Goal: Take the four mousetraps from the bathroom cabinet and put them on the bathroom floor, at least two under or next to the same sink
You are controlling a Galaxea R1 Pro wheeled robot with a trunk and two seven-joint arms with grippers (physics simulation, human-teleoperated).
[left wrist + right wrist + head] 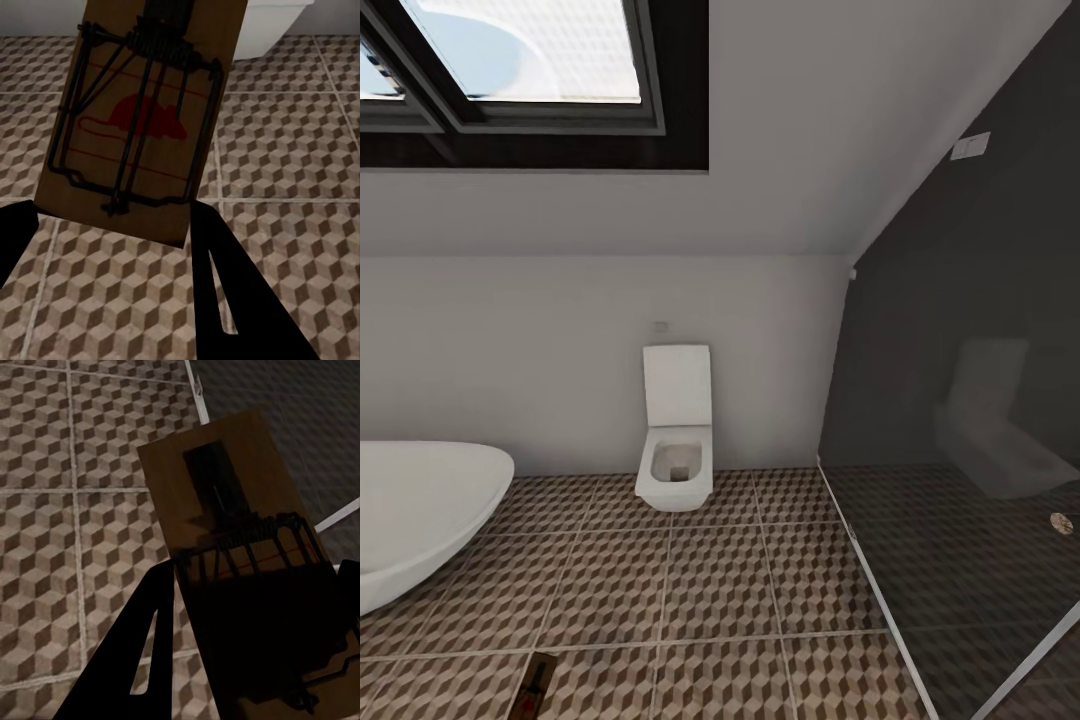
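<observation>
Both arms loaded: left gripper (112, 225) clamps one mousetrap (139, 112), right gripper (247, 622) clamps another mousetrap (232, 547), both above the bathroom floor (710, 590). Facing toilet (676, 440) and bathtub (420, 510). Risk: dropping here puts traps far from any sink, or onto the dark shower section (980, 560)

The head view looks forward and slightly down across the bathroom floor (720, 590) toward a wall-hung toilet (676, 455) on the far wall, a bathtub (420, 510) at its left, a dark glass panel (960, 400) at its right, a skylight (520, 60) above; the left wrist view looks along its gripper (112, 247), very near a mousetrap (142, 120), down at the tiles; the right wrist view sits equally close to another mousetrap (240, 562); all three share the cube-patterned floor.
</observation>
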